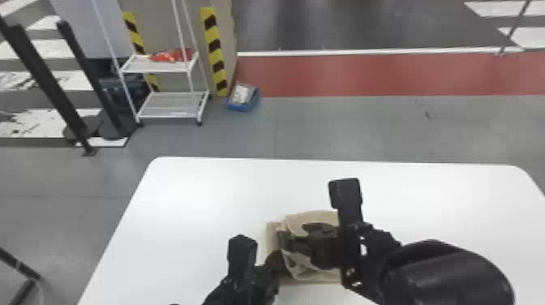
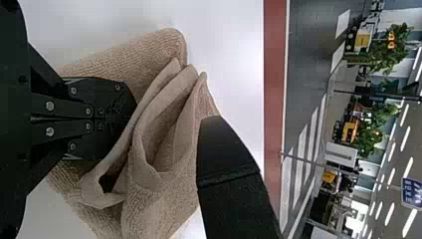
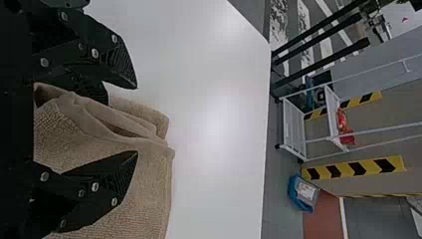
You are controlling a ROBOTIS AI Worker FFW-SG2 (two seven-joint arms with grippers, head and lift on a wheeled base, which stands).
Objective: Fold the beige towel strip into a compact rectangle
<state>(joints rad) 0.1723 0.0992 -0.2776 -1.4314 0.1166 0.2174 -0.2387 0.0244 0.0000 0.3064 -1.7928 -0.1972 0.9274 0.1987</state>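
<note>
Towel [image 1: 312, 216] under the right gripper [image 1: 295, 236], fingers apart, and left gripper [image 1: 277, 261], fingers together.

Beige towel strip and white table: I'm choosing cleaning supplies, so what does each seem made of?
The towel strip looks like matte terry cloth, perhaps cotton, judging by its pebbly, ribbed nap. The white table looks like smooth, slightly glossy laminate or plastic, given its even surface and soft glare.

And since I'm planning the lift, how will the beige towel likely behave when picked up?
The beige towel will probably droop, given its soft, curling folds. Its rough, textured surface suggests little slipping. Its loosely stacked layers may spread apart.
</note>
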